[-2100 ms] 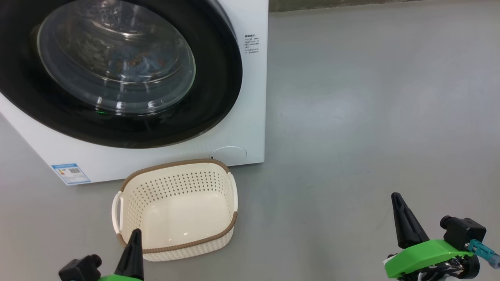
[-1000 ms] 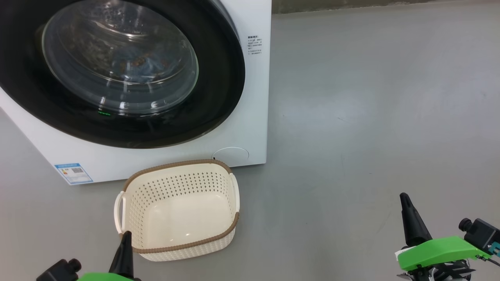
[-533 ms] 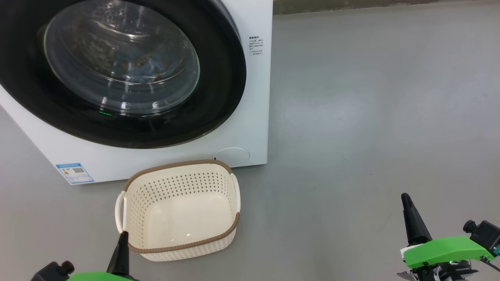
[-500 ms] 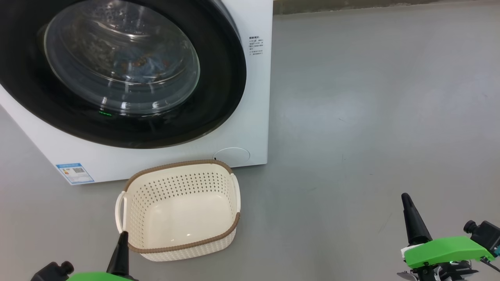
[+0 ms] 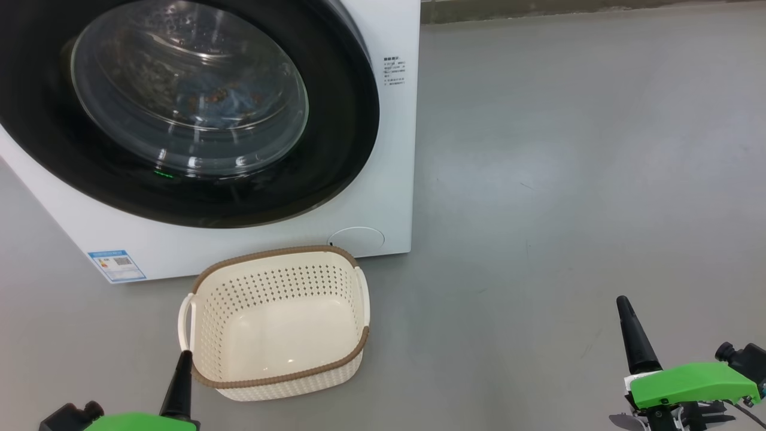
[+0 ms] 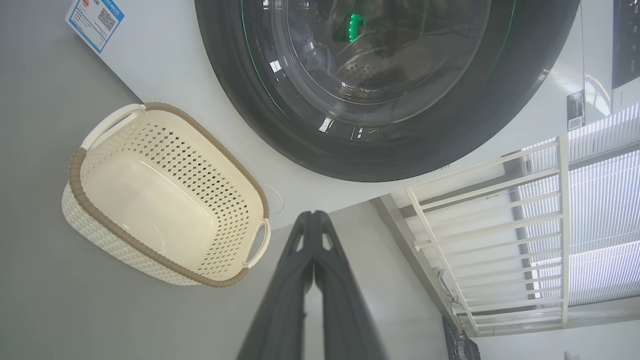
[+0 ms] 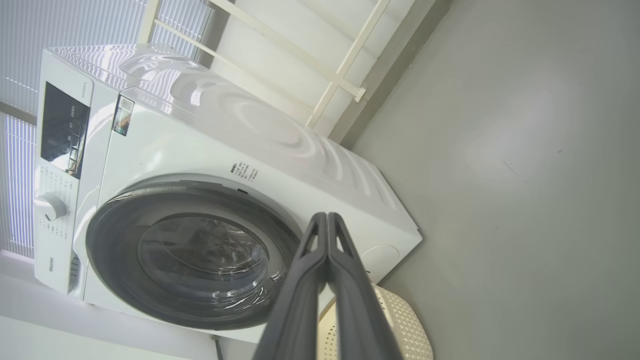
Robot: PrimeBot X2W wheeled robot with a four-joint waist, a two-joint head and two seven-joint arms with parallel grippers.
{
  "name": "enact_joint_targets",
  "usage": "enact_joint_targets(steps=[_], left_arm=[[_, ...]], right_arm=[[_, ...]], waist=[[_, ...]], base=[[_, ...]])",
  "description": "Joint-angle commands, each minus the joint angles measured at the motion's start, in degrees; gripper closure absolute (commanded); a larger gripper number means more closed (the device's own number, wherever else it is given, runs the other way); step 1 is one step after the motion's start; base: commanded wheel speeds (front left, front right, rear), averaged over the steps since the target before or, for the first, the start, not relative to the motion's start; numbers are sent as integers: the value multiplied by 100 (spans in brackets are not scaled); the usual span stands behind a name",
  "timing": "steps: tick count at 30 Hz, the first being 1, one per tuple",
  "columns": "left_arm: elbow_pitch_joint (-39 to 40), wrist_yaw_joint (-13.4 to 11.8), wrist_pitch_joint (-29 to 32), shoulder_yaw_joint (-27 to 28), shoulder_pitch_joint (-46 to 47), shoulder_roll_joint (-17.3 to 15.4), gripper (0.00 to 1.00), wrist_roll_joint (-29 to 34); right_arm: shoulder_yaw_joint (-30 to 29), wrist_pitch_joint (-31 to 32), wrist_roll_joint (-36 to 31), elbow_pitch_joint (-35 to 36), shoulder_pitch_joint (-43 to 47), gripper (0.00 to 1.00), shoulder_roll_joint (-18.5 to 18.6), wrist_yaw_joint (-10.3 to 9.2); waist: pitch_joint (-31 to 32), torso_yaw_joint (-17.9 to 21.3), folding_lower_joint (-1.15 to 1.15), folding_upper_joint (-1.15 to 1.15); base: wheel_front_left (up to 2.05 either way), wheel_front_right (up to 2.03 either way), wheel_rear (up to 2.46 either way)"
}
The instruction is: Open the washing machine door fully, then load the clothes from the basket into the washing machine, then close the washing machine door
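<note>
**Washing machine** (image 5: pixel 389 179): white front-loader standing on the grey floor (image 5: pixel 568 179), toward the robot's left. There is a blue label (image 5: pixel 116 265) at the lower left corner of its front and a small round flap (image 5: pixel 357 237) at the lower right corner. A black control panel (image 7: pixel 62 127) and a dial (image 7: pixel 49 206) run along the top edge.

**Door** (image 5: pixel 344 149): round, with a wide glossy black rim and a bulging glass window (image 5: pixel 179 90). It is shut flat against the machine's front.

**Clothes** (image 5: pixel 230 100): light blue fabric with orange-brown specks, seen dimly through the glass, lying inside the drum. The number of pieces cannot be told.

**Basket** (image 5: pixel 275 250): cream, with perforated sides, a brown rim and a white handle at either end. It stands upright on the floor just before the machine's lower front edge, under the door and the flap, its cream bottom bare. Whether the far rim touches the machine cannot be told.

**Left gripper** (image 5: pixel 184 356): its two dark fingers are pressed together, gripping nothing. In the head view the tip hangs by the basket's near left corner. In the left wrist view it (image 6: pixel 312 216) points toward the flap and door.

**Right gripper** (image 5: pixel 622 300): clenched, with nothing between the fingers. It hangs over bare floor, well to the right of the basket and machine.

**Background**: a white railing (image 6: pixel 480 220) and window blinds (image 6: pixel 600 225) stand beyond the machine.
</note>
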State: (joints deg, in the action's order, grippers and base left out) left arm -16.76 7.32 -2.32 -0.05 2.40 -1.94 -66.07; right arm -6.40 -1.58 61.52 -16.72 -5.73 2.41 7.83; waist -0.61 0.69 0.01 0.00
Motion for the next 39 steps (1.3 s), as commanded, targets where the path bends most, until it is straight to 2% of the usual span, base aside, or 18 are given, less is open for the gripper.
enact_joint_targets(steps=[1, 39], left_arm=[[165, 11, 68, 164, 252, -108, 100, -173], [257, 16, 699, 519, 352, -136, 100, -2234]], right_arm=[[59, 49, 213, 180, -78, 100, 41, -21], [0, 676, 2574, 254, -51, 100, 46, -32]], waist=[[2, -3, 0, 0], [36, -58, 0, 0]], base=[[0, 0, 0], [0, 0, 0]])
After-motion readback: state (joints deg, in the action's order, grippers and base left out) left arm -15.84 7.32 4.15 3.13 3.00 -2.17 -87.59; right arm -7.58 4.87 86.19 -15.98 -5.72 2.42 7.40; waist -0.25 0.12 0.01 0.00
